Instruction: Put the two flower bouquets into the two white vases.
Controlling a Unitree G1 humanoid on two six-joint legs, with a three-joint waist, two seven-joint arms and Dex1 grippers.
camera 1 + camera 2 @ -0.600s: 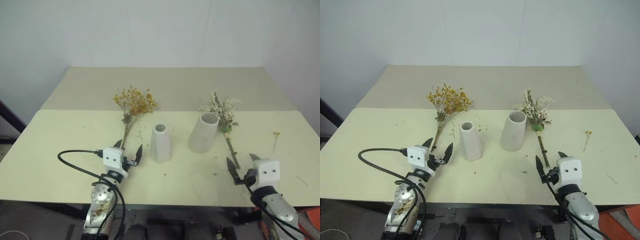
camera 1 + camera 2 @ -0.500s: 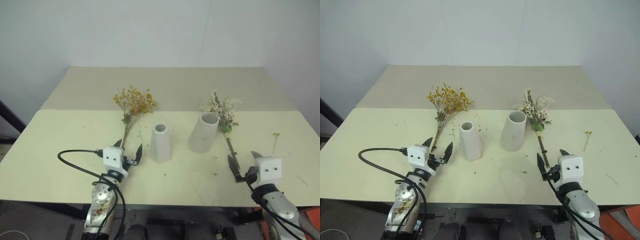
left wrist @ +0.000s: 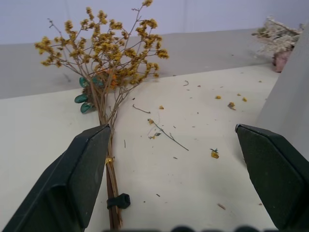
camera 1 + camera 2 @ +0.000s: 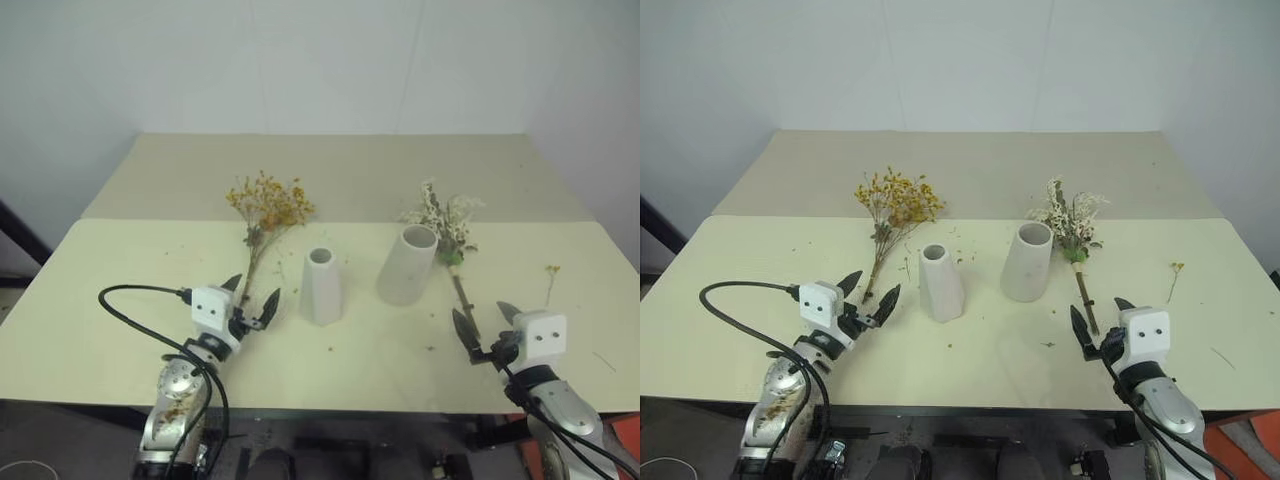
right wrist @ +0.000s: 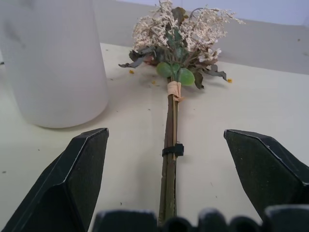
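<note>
Our left gripper [image 4: 250,303] has swung toward the yellow bouquet [image 4: 266,208], fingers spread; right gripper [image 4: 482,327], spread too, straddles the white bouquet [image 5: 171,130] stem. Both lie beside empty vases [image 4: 321,286]; next, pinch stems

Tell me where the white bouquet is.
The white bouquet lies flat on the table's right side, beside the wide vase, stem toward the right gripper.

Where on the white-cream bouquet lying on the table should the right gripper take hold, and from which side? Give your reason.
Probably the bare stem of the white-cream bouquet, near its black tie, approached from the stem end. It lies flat, stem pointing at the open right gripper, centred between the fingers. The flower head is wide and fragile, and the wider vase stands beside it.
</note>
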